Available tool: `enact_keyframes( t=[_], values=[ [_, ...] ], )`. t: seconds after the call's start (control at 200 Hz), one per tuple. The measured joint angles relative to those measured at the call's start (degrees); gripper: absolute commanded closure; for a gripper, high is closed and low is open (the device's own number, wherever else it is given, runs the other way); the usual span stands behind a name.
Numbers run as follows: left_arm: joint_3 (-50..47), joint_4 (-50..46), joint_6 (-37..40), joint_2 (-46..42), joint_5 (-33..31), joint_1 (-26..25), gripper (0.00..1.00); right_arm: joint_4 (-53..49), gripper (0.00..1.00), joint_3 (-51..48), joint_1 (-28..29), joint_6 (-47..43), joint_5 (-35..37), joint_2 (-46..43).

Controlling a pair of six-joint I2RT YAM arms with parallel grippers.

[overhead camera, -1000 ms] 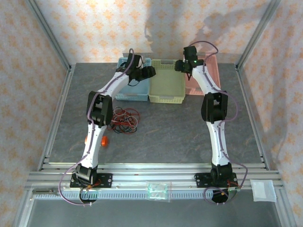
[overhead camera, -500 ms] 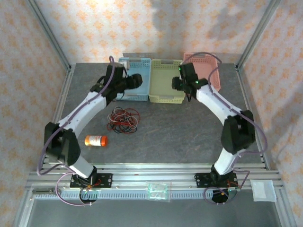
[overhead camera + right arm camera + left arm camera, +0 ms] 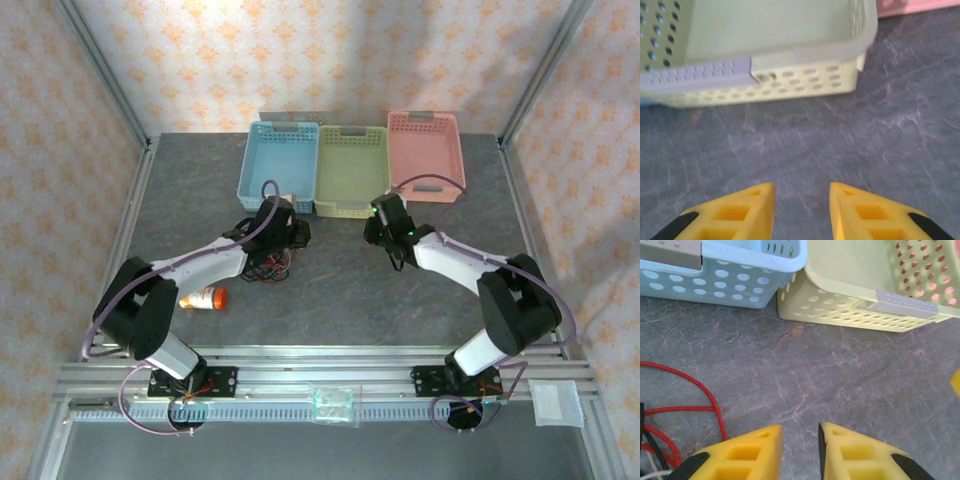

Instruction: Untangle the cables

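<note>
The cables [image 3: 714,405] are thin red, black and white wires in a loose, messy pile on the gray surface [image 3: 840,380], just left of the left claw [image 3: 799,432]. That claw is open a little and holds nothing. The right claw [image 3: 801,192] is partly open and empty too.

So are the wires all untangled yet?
Not yet. Done: nothing that I can see. The red, black and white wires lie in one jumbled heap on the table. In hand: the left fingers are well above the table beside the heap and the right fingers are near the yellow basket, both holding nothing. Left: grab one wire, pull it free, then the others.
</note>
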Motion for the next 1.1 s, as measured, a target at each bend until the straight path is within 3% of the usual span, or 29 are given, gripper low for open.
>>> enact_keyframes(
  t=[0.39, 0.811, 0.976, 1.101],
  values=[
    [6.75, 3.72, -0.37, 11.28, -2.36, 0.0, 0.84, 7.65, 0.65, 6.03, -3.56, 0.46, 2.99, 11.1],
    [19.69, 2.6, 2.97, 22.43, -2.51, 0.55, 0.89, 7.82, 0.64, 10.69, -5.77, -1.25, 2.97, 14.99],
    [19.91, 1.14, 4.28, 20.72, -2.49, 0.61, 0.86, 7.21, 0.57, 9.86, -5.29, -2.16, 3.15, 12.2],
    [13.64, 0.98, 4.44, 9.77, -3.06, 0.61, 0.78, 5.49, 0.36, 8.92, -2.47, -2.16, 3.3, 3.93]
  ],
)
